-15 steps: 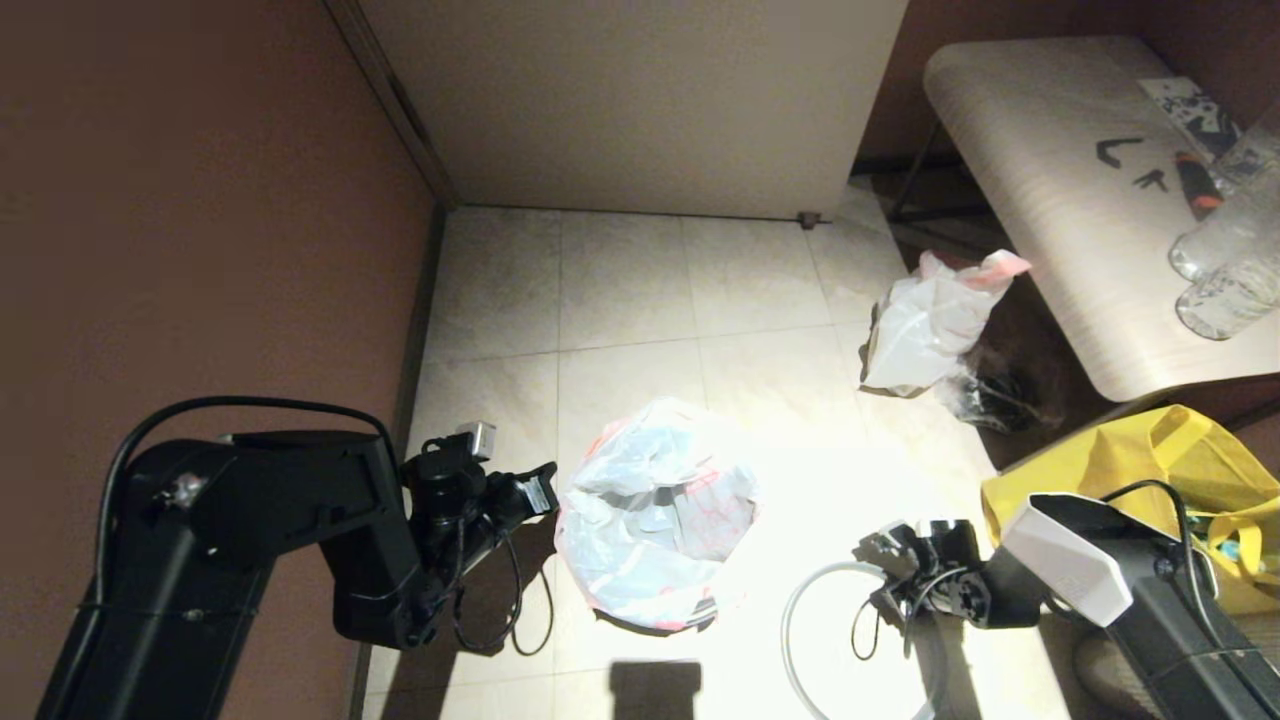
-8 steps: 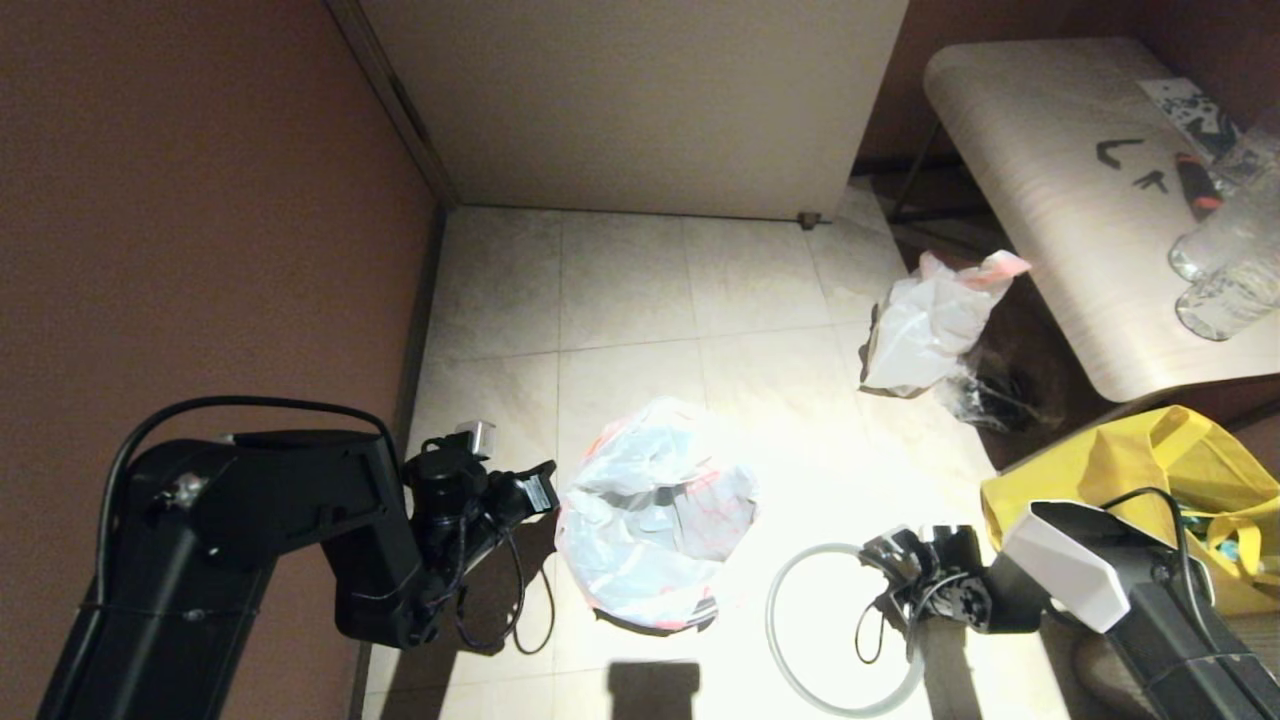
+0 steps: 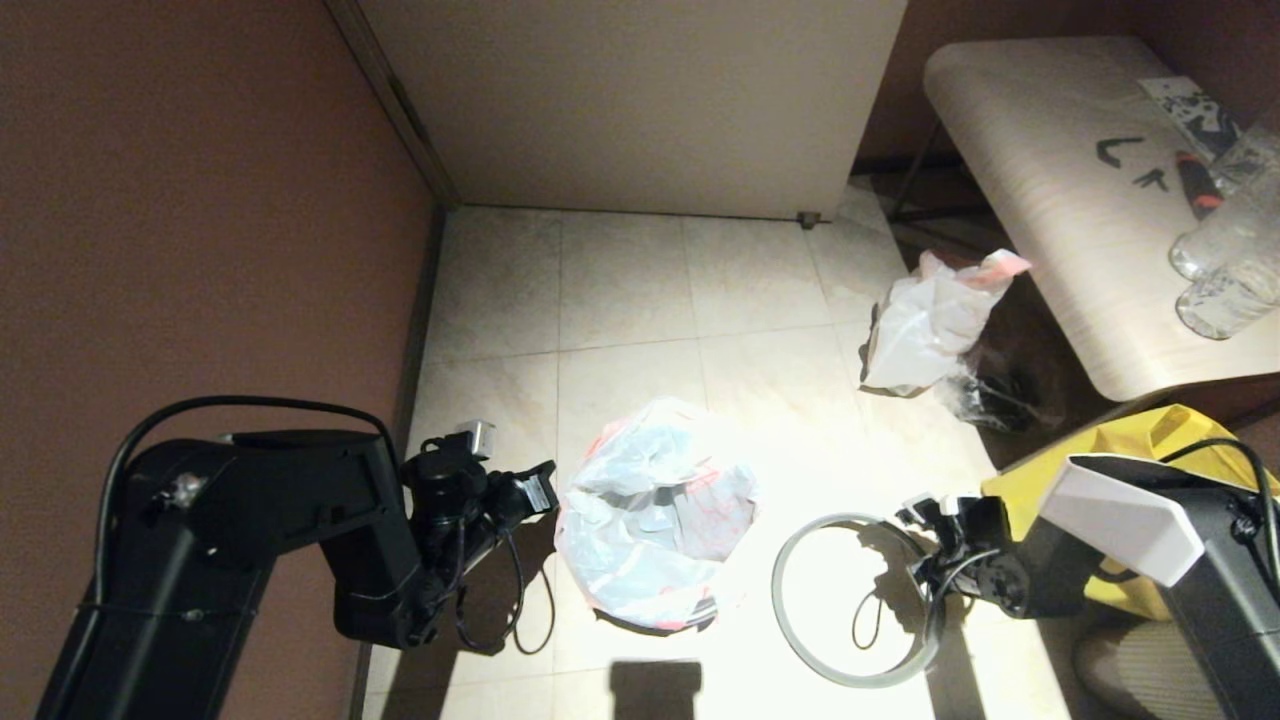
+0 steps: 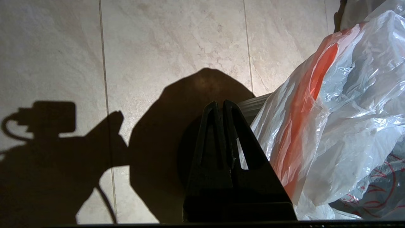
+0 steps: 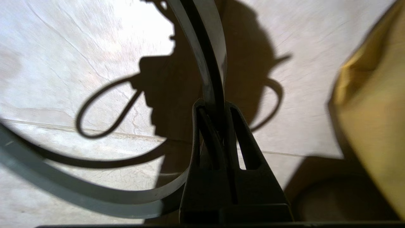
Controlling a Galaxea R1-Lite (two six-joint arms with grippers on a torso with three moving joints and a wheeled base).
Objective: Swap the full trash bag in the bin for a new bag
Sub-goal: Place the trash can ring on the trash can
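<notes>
The bin [image 4: 254, 106] stands on the floor tiles, draped in the new bag [image 3: 655, 515], translucent with red cartoon lines [image 4: 332, 110]. Its thin grey ring [image 3: 850, 600] is off the bin and hangs to the bin's right, low over the floor. My right gripper [image 3: 925, 525] is shut on the ring's far right side [image 5: 202, 63], with the band pinched between its tips [image 5: 215, 106]. My left gripper [image 3: 540, 490] waits just left of the bin, shut and empty [image 4: 220, 103]. The full trash bag [image 3: 930, 320], whitish with a pink-red top, lies far right by the table leg.
A yellow fabric tote [image 3: 1150, 450] sits just behind my right arm. A small clear wrinkled bag [image 3: 985, 395] lies beside the full bag. The wooden table [image 3: 1080, 200] with plastic bottles [image 3: 1230, 260] fills the far right. A brown wall [image 3: 200, 200] runs close on the left.
My right arm has risen a little, lifting the grey ring beside the bin. The left arm and the bagged bin have not moved.
</notes>
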